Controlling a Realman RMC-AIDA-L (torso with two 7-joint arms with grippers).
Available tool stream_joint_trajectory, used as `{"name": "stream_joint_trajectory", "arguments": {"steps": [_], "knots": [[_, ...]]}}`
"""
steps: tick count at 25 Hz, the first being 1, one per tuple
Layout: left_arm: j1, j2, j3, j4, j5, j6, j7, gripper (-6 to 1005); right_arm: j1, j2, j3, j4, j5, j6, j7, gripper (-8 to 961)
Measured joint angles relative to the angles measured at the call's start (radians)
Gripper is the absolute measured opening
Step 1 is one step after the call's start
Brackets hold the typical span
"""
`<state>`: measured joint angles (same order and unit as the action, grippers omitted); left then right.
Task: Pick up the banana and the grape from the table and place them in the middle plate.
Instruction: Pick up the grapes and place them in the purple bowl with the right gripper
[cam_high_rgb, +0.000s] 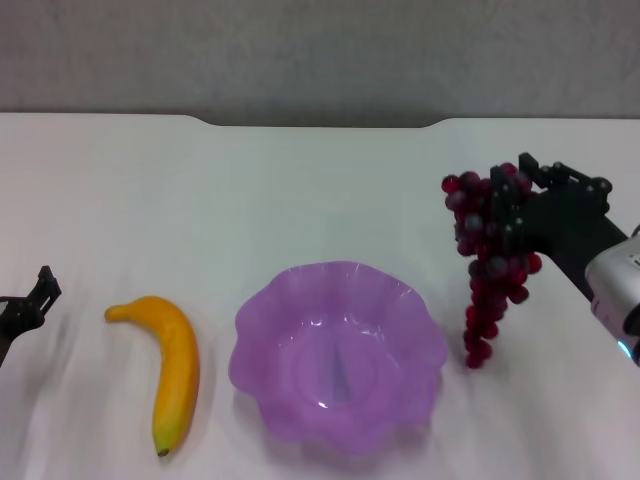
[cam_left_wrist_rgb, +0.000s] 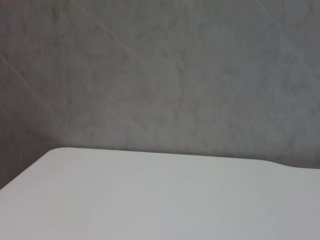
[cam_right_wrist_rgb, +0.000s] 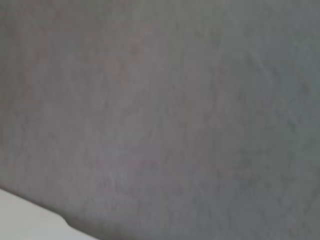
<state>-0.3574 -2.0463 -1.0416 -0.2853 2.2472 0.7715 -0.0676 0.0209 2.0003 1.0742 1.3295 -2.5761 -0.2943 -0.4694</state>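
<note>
Middle plate: purple scalloped plate (cam_high_rgb: 338, 355), nearest the near edge of the tabletop (cam_high_rgb: 300, 190) and roughly central along it; nothing lies in it.
Banana: yellow banana (cam_high_rgb: 172, 370) lying flat on the tabletop just left of the plate, apart from its rim, greenish tip toward the near edge.
Grape: dark red bunch (cam_high_rgb: 488, 262) hanging lengthwise beside the plate's right rim; whether its lowest berries touch the tabletop cannot be told.
Right gripper: black gripper (cam_high_rgb: 515, 205) toward the right edge, fingers closed on the upper part of the bunch.
Left gripper: (cam_high_rgb: 35, 300) at the left edge, beside the banana and apart from it; only a dark tip shows, so whether the fingers are open or closed cannot be told.
Step in hand (judged): carrying the grape across to the plate; the banana is not yet picked up.
Doing it well: raise the bunch until its hanging tail clears the wavy rim, bring it over the plate's centre, lower it until the tail rests, then part the fingers; a loose cluster is likely to swing, so a slow traverse seems wise.
Obstacles: the raised right rim is the only thing between bunch and plate centre; a low tail could catch it and push the light plate toward the banana.
Wrist views: grey wall and a strip of tabletop only.
</note>
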Motion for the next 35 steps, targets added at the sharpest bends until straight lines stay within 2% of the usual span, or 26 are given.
{"name": "stream_joint_trajectory", "arguments": {"steps": [11, 16, 26, 35], "knots": [[-0.004, 0.000, 0.000, 0.000, 0.000, 0.000, 0.002, 890, 0.020, -0.001, -0.016, 0.117, -0.044, 0.012, 0.000, 272], [-0.005, 0.000, 0.000, 0.000, 0.000, 0.000, 0.002, 890, 0.058, -0.002, -0.051, 0.132, -0.064, 0.012, 0.003, 271], [-0.007, 0.000, 0.000, 0.000, 0.000, 0.000, -0.001, 890, 0.135, 0.000, -0.151, 0.060, -0.058, 0.012, 0.011, 270], [-0.008, 0.000, 0.000, 0.000, 0.000, 0.000, -0.002, 891, 0.156, 0.004, -0.210, -0.018, -0.056, -0.026, 0.021, 269]]}}
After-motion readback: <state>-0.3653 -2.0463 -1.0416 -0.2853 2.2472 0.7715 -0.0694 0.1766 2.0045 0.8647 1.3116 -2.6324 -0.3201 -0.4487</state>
